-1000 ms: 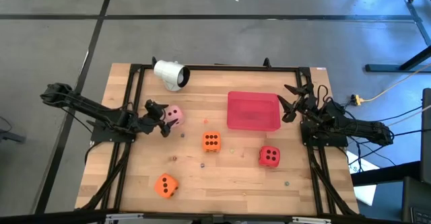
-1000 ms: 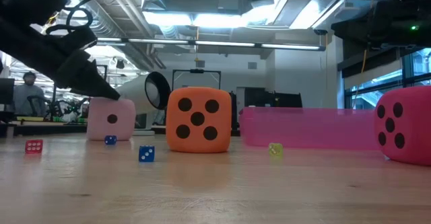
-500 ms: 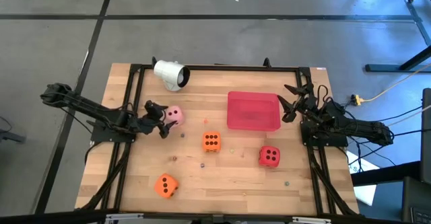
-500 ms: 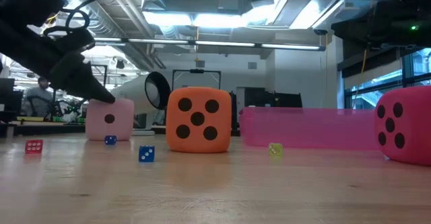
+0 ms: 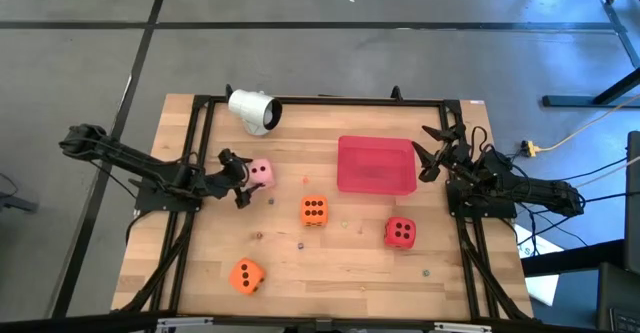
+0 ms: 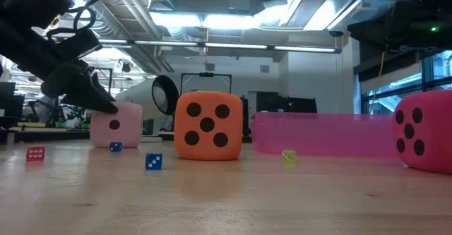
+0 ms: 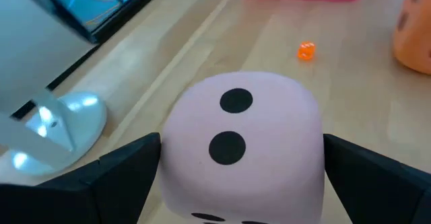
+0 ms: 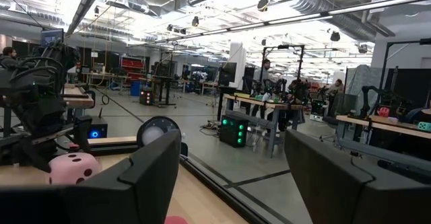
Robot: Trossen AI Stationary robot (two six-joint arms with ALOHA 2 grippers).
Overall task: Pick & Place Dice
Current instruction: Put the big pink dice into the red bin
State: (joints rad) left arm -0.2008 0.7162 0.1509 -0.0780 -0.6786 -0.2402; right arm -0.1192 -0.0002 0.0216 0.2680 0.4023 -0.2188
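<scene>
A pale pink die (image 5: 260,171) rests on the wooden table (image 5: 330,263), left of centre. My left gripper (image 5: 244,179) is open, with one finger on either side of this die; the wrist view shows the die (image 7: 242,136) filling the gap. An orange die (image 5: 313,210) sits mid-table, a second orange die (image 5: 246,275) near the front left, and a red die (image 5: 401,232) at the right. My right gripper (image 5: 428,153) waits open at the right edge, raised, beside the red tray (image 5: 376,183). My left gripper comes at the pink die slanting downward from the table's left, and its fingers (image 7: 128,177) stand close against two opposite sides (image 7: 172,163). Whether they touch those sides cannot be told. The die sits with its bottom face on the table.
A white lamp-like object stands at the far left. Several tiny dice are scattered on the wood, such as a blue one (image 6: 153,161) and a yellow one (image 6: 289,157). A black frame (image 5: 200,133) runs along the table's edges.
My left gripper has rolled about its own pointing line around the pink die while staying in place, still open.
</scene>
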